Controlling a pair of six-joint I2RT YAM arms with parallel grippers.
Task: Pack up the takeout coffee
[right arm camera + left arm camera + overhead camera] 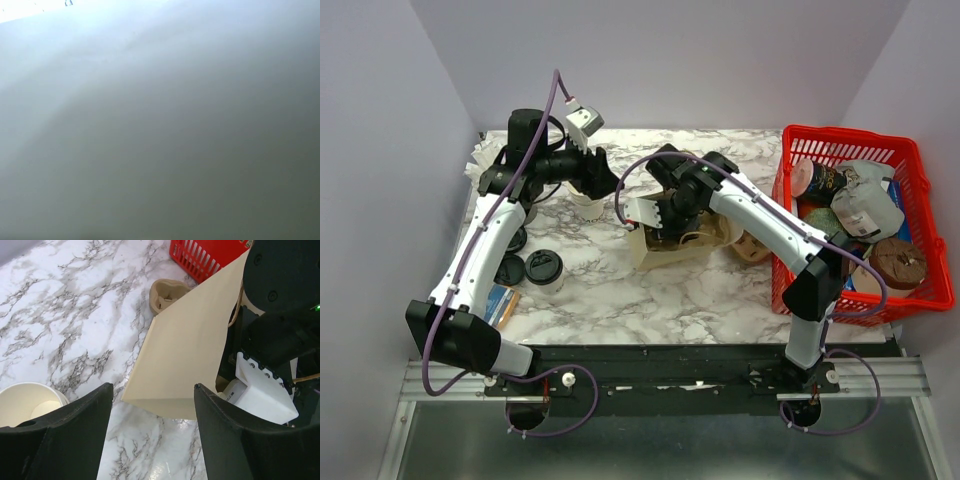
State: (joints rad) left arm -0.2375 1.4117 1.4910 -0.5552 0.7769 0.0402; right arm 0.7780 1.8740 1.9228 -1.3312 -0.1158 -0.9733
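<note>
The takeout coffee [545,272], a small white cup with a black lid, stands at the left of the marble table, near my left arm's forearm. My left gripper [603,178] [152,387] hovers farther back, open, with the tan paper bag in view between its fingers. A lidless white cup [588,205] [27,402] stands just beside it. The tan paper bag [675,250] [195,350] sits mid-table. My right gripper [655,215] is at the bag's mouth, and its white camera mount shows at the bag's edge. The right wrist view is a blank grey blur.
Loose black lids [512,268] lie left of the coffee. A brown cardboard cup carrier [750,245] [167,292] lies right of the bag. A red basket [840,133] [210,257] full of items stands at the right edge. A blue packet [502,305] lies front left.
</note>
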